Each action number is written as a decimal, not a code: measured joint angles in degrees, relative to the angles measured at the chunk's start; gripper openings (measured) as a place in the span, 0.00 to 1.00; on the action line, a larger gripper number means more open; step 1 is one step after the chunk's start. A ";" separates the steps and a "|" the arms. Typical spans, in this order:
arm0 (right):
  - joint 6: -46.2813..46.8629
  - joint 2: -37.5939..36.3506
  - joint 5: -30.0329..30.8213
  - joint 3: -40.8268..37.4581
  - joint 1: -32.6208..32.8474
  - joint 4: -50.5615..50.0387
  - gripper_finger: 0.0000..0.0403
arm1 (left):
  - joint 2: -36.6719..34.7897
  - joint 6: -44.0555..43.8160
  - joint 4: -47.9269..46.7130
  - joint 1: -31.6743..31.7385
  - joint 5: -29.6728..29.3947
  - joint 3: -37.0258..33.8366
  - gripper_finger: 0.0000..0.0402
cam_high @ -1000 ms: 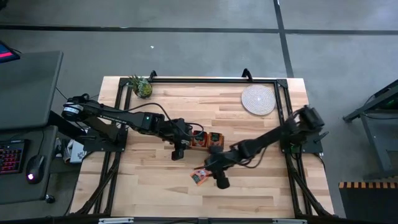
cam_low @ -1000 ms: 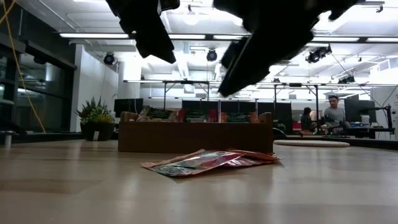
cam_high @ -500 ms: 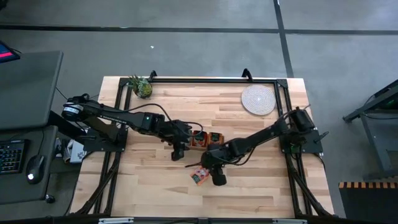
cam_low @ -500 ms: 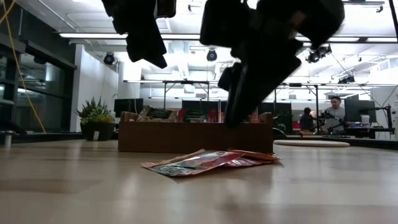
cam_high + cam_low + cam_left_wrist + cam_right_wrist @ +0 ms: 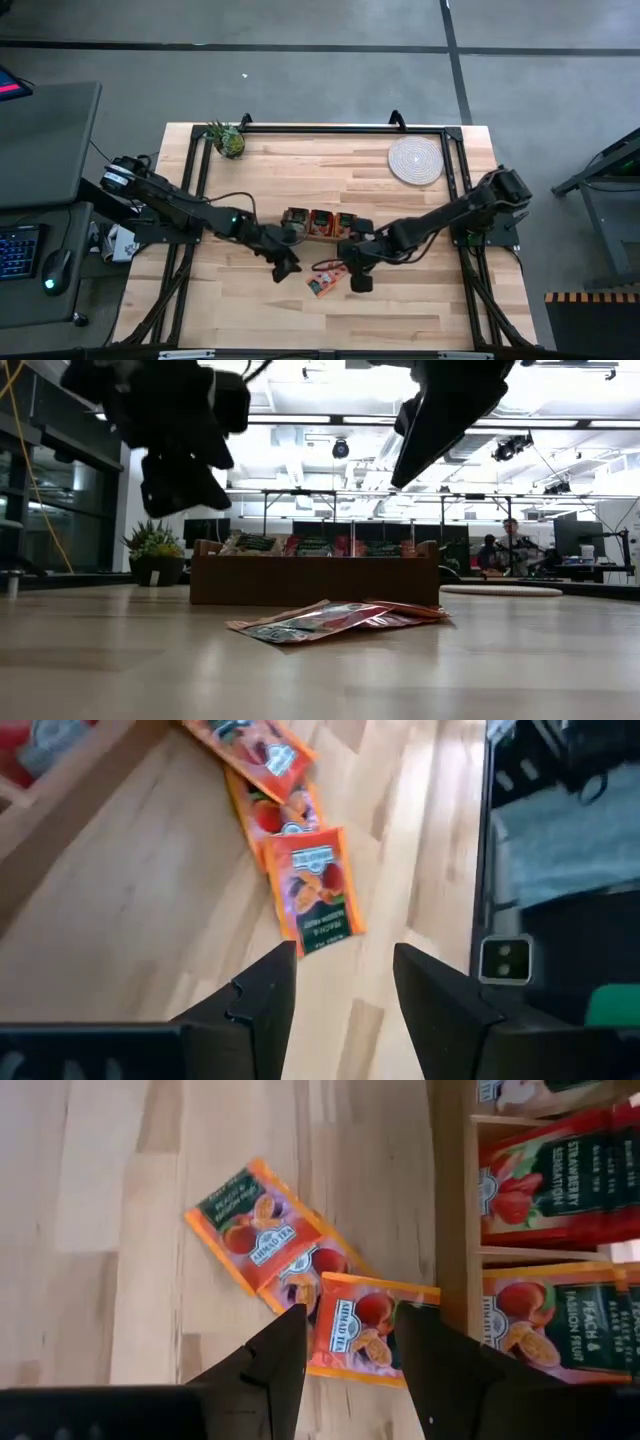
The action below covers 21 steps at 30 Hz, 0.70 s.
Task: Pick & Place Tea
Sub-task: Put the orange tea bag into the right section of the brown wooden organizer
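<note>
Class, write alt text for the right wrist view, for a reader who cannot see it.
Three orange tea sachets lie overlapping on a pale wooden table, just past the two dark open fingers of the right gripper. Beside them stands a wooden box whose compartments hold more sachets, some red and green, some orange.

Both arms reach inward from opposite sides, wrists bent down, and nearly meet at mid-bench. The left gripper (image 5: 284, 268) hangs with its fingers (image 5: 262, 1005) parted and nothing between them. Just beside it, the right gripper (image 5: 358, 282) also hangs, fingers (image 5: 280, 1352) spread and empty.
</note>
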 joint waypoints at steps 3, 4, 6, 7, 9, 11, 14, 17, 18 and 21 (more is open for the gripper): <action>2.35 0.34 -1.85 -1.38 0.32 4.44 0.37 | 0.11 -4.13 2.37 0.11 1.73 -1.01 0.42; 2.85 0.39 -3.17 -2.77 0.35 7.91 0.37 | 0.09 -4.97 2.55 0.08 1.93 -0.91 0.42; 3.82 0.42 -4.78 -6.34 0.51 14.77 0.36 | 1.78 -6.28 4.03 0.01 1.90 -0.87 0.42; 4.70 0.46 -4.97 -8.07 0.75 17.58 0.34 | 2.95 -6.95 4.65 0.01 1.82 -0.85 0.42; 6.16 0.49 -3.73 -10.61 0.88 20.62 0.29 | 4.12 -8.72 4.95 0.02 1.64 -1.15 0.42; 6.62 0.49 -3.36 -12.40 0.88 23.33 0.19 | 6.13 -10.96 9.11 -0.49 1.63 -0.65 0.42; 5.78 0.49 -3.23 -14.02 0.81 28.72 0.04 | 9.76 -12.68 11.16 -1.44 1.19 -1.06 0.42; 6.56 0.49 -3.02 -15.20 1.10 35.12 0.03 | 12.88 -15.60 15.57 -1.51 1.02 -0.93 0.42; 6.68 0.49 -3.14 -15.66 1.38 37.06 0.02 | 13.71 -16.48 16.69 -1.63 1.00 -0.86 0.42; 7.53 1.31 -0.62 -16.22 2.30 39.10 0.01 | 15.97 -17.26 19.03 -2.23 1.52 -0.88 0.42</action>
